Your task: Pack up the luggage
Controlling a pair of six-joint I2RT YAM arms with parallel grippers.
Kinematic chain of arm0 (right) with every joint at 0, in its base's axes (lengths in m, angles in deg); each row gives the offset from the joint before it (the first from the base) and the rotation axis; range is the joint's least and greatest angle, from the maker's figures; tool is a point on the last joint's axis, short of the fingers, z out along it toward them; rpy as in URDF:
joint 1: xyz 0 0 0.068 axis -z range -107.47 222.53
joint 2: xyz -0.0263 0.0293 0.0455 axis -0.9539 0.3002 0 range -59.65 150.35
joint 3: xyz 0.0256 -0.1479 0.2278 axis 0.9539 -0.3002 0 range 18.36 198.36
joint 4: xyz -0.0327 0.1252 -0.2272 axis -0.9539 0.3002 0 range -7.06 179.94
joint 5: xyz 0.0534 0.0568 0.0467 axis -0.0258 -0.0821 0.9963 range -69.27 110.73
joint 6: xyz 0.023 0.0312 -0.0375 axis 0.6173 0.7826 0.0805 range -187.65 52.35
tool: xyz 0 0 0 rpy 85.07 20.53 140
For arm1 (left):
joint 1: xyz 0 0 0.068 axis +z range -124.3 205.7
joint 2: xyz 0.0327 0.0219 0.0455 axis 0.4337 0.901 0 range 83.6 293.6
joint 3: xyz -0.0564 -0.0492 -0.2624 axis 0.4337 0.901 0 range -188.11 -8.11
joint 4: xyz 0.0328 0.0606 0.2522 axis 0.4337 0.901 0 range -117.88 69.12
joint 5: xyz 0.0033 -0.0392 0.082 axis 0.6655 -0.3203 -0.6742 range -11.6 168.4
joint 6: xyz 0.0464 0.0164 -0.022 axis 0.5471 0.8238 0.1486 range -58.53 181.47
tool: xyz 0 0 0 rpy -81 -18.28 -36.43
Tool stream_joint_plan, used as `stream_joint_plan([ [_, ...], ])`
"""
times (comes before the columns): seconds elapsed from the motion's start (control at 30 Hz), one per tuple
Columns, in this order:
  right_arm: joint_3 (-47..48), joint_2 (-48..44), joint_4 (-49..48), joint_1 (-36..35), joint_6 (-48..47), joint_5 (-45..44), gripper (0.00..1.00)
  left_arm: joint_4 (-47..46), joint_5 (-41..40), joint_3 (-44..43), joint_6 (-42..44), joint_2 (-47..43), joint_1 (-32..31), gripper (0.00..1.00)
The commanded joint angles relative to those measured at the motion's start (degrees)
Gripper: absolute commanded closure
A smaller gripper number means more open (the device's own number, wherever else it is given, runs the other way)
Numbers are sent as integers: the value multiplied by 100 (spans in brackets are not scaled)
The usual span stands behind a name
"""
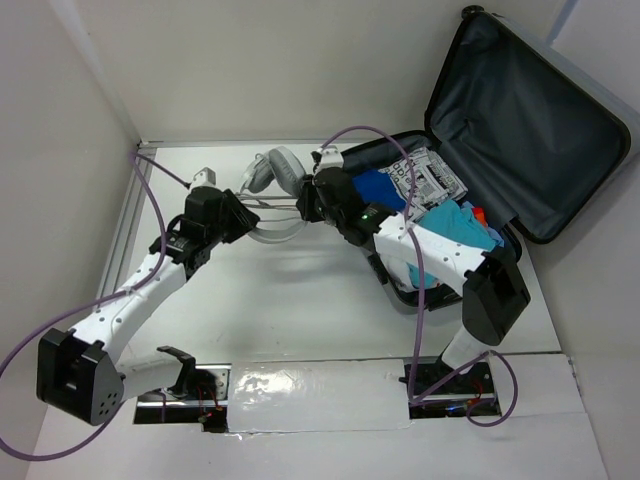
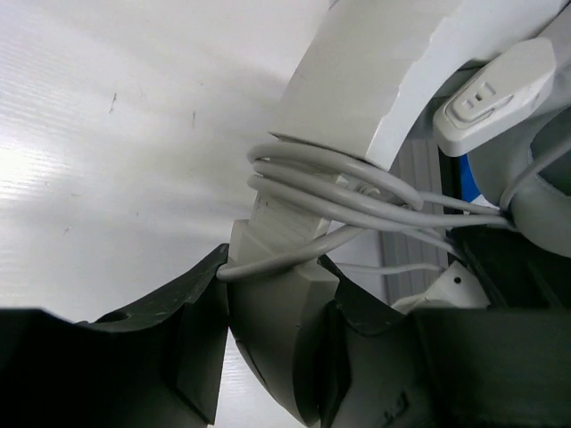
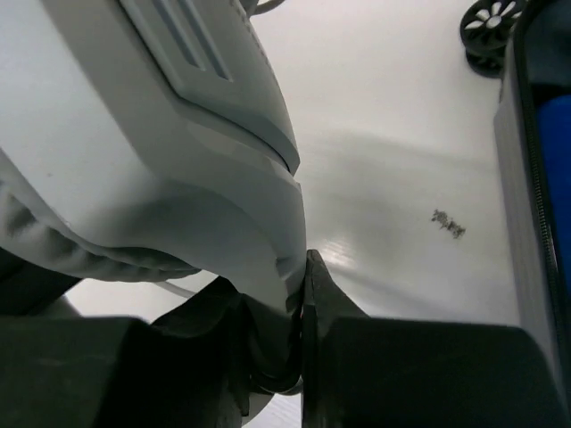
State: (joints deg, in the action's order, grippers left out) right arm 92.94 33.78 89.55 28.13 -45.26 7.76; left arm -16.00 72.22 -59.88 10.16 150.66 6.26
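- We see the luggage [image 1: 530, 130] at the far right of the table [image 1: 300, 300]. It lies open, with its lid raised and the dark grey, softly creased fabric lining facing us, framed in black trim.
- The lower half holds a folded blue cloth [image 1: 383, 186], a black-and-white printed packet [image 1: 432, 178] and a crumpled teal cloth [image 1: 468, 225].
- A pair of pale grey headphones [image 1: 278, 170], smooth matte plastic with rounded cups, sits between the two arms just left of the luggage.
- The left gripper [image 1: 243, 215] is clamped on the headband. In the left wrist view its dark fingers [image 2: 201, 312] press both sides of the curved band [image 2: 375, 80], just below several loops of thin grey cable [image 2: 321, 192] wound round it.
- The right gripper [image 1: 308, 200] is pinched on the other side of the headphones. In the right wrist view its black fingers [image 3: 326, 294] squeeze the thin lower edge of a glossy, rounded ear cup [image 3: 161, 134].
- That view also shows a small black spoked wheel [image 3: 489, 22] at the suitcase's corner.
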Motion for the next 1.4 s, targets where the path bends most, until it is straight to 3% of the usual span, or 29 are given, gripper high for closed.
stream_joint_plan([
  [0.0,196,-141,-239,-7,187,-478,99,-1047,64,-114,-310,-422,-297,100],
  [0.07,249,-141,-239,-7,117,-540,100,-995,64,-228,-239,-423,-350,98],
  [0.1,302,-141,-239,-7,116,-592,100,-899,64,-307,-187,-423,-402,87],
  [0.13,372,-141,-22,45,116,-784,100,-706,64,-464,-134,-370,-402,50],
  [0.2,521,-88,225,185,186,-961,100,-495,64,-623,24,-221,-473,21],
  [0.27,522,-228,366,510,187,-962,100,-171,64,-834,172,-168,-473,1],
  [0.43,469,-720,665,1476,292,-1040,100,42,696,-984,605,34,-473,1],
  [0.5,653,-782,842,1812,-156,-856,100,-28,1004,-984,851,34,-473,1],
  [0.67,1592,-274,1981,3240,-1772,741,100,113,1206,-1037,1219,-18,-473,1],
  [0.73,1778,-115,2142,3665,-1922,1260,100,166,1154,-1037,1281,-18,-473,1],
  [0.8,1779,8,2090,4086,-1356,992,100,166,1154,-1037,1281,43,-473,1],
  [0.93,405,-210,819,4238,-895,1586,100,174,1215,-1037,1281,166,-473,1],
  [1.07,-382,-115,-510,4291,-834,2027,100,174,1277,-1099,1334,376,-473,1],
  [1.23,-479,369,-617,4291,-299,1974,100,174,1224,-1099,1334,430,-473,1],
  [1.33,-919,317,-871,4151,105,1240,100,174,1171,-1099,1334,430,-473,1],
  [1.37,-989,316,-872,4150,177,1123,92,227,1110,-1099,1334,430,-473,1],
])
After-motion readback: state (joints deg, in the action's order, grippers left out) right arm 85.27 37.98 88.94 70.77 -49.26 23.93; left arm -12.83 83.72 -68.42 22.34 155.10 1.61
